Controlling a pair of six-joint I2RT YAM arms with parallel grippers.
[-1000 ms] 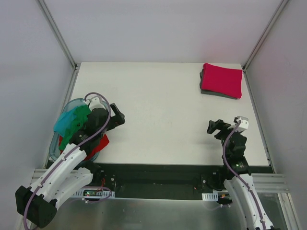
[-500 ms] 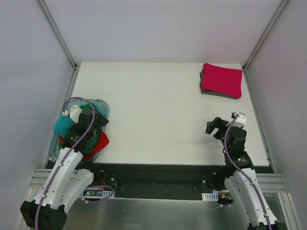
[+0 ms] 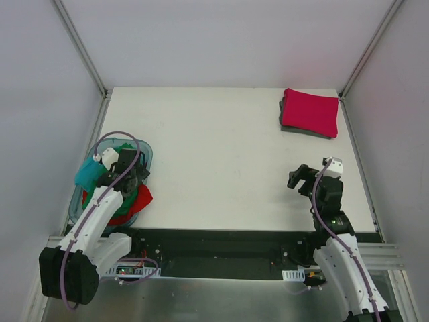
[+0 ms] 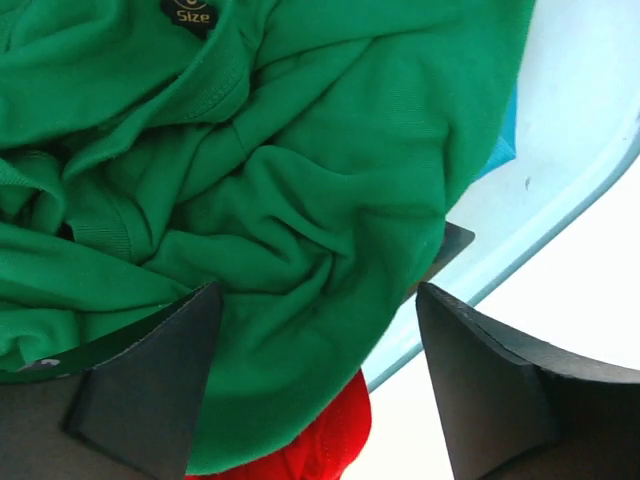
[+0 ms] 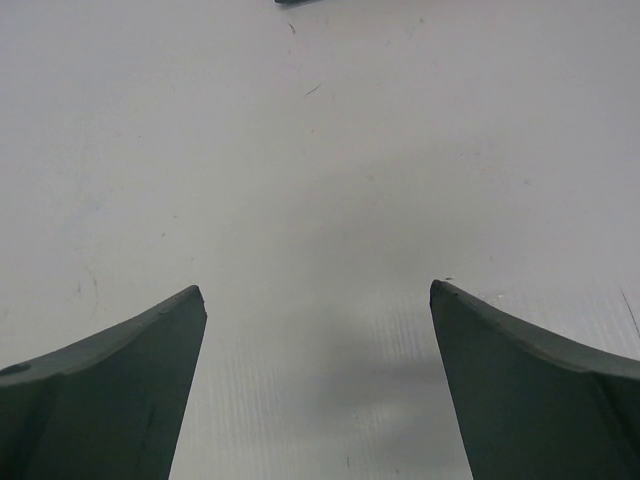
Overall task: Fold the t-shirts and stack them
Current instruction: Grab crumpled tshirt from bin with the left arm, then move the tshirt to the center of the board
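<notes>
A crumpled bright green t-shirt (image 4: 250, 200) fills the left wrist view, with a red t-shirt (image 4: 320, 445) under it and a bit of teal cloth (image 4: 503, 150) at the tub's edge. In the top view the green (image 3: 129, 194), teal (image 3: 87, 172) and red (image 3: 134, 201) shirts lie in the pale-blue tub (image 3: 144, 153) at the left. My left gripper (image 4: 320, 330) is open just above the green shirt. A folded crimson-pink t-shirt (image 3: 310, 111) lies on a folded dark grey one (image 3: 288, 128) at the far right. My right gripper (image 5: 318, 300) is open and empty above bare table.
The white table (image 3: 221, 161) ends at a black gap along its near edge. Grey walls and metal rails close in the left, right and back. The tub's rim (image 4: 540, 220) overhangs the table's left near corner.
My left arm has shifted left over the tub and now points down at the green shirt. My right arm has barely moved.
</notes>
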